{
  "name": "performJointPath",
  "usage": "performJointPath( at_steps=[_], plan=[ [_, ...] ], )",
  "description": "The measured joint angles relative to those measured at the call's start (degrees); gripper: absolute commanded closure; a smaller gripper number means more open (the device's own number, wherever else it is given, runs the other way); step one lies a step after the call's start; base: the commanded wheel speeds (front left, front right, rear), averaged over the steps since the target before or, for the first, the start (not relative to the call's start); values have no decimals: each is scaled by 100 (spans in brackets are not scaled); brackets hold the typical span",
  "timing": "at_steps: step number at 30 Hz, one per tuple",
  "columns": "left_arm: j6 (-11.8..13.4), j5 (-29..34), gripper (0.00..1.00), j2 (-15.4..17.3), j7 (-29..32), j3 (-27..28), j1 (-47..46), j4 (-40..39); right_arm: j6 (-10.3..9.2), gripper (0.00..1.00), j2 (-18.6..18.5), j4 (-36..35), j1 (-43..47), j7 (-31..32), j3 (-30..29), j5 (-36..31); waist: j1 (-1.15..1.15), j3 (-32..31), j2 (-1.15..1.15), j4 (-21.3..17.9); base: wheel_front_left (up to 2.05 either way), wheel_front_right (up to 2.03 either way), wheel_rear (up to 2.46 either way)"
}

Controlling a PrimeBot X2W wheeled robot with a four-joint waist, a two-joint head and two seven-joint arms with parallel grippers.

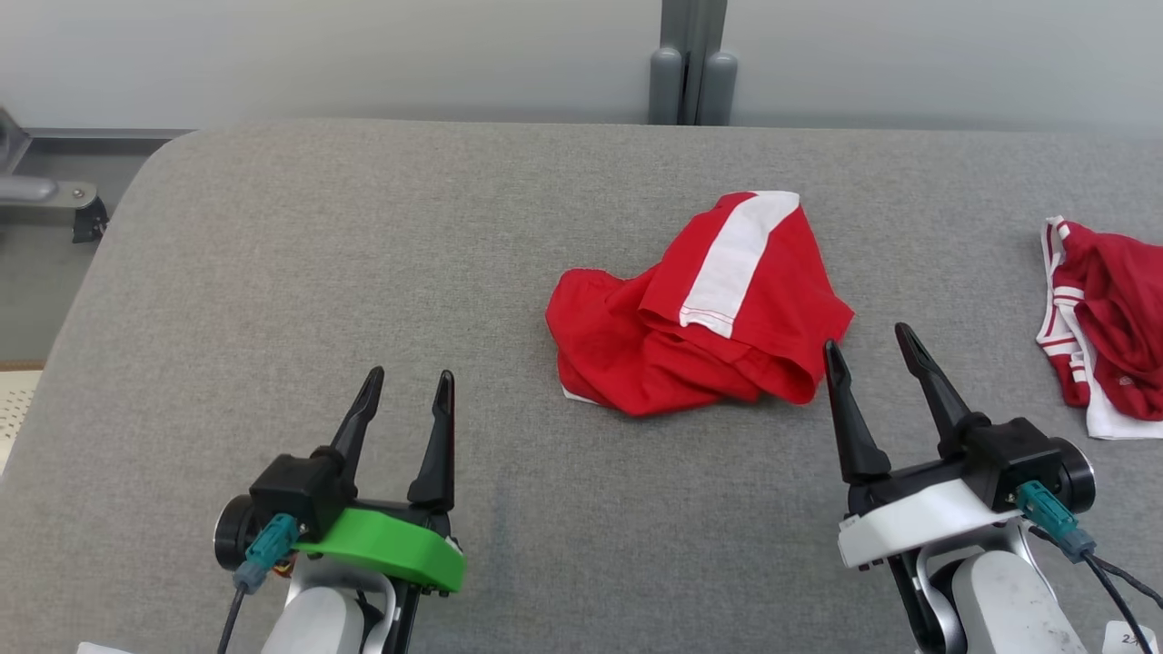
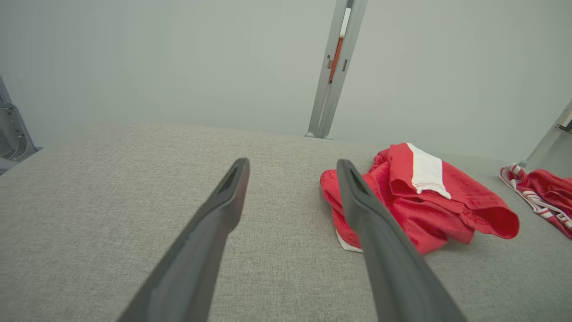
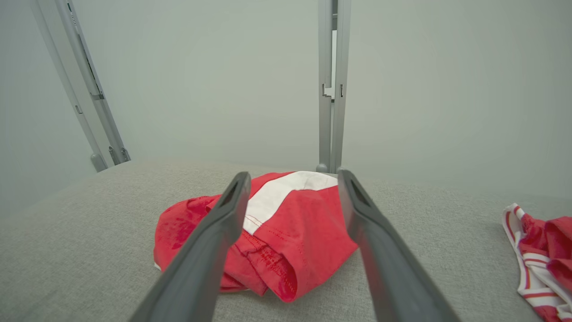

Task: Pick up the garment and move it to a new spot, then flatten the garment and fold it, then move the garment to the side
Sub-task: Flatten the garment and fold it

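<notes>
Lying crumpled near the middle of the grey table, the red garment looks unlifted, unflattened and unfolded, so every step remains, while the left gripper and right gripper hover spread and empty over the table's near side

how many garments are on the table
2. The white-banded garment lies at the centre, just ahead of the right gripper. The striped garment lies at the far right, cut off by the frame; more may lie beyond.
</notes>
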Motion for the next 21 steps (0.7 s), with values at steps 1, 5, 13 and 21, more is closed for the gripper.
performJointPath(
  at_steps=[1, 5, 13, 21],
  plan=[
    [-30, 93, 0, -30, 0, 30, 13, -1, 0, 0, 0, 25, -1, 0, -11, -18, 0, -6, 0, 32, 0, 0, 0],
    [-110, 203, 0, -143, 0, 159, 13, -19, 0, 0, -2, 156, -32, 1, 4, -158, 0, 18, 0, 158, 0, 0, 0],
    [-229, 365, 0, -249, -4, 333, -30, -29, 0, 0, -60, 1161, -834, 1, 441, -878, 0, 336, 0, 399, 0, 0, 0],
    [-264, 151, 0, -277, -7, 96, -206, -10, 0, 0, -386, 2509, -1764, 216, 361, -1348, 0, 643, 0, 794, 0, 0, 0]
  ],
)
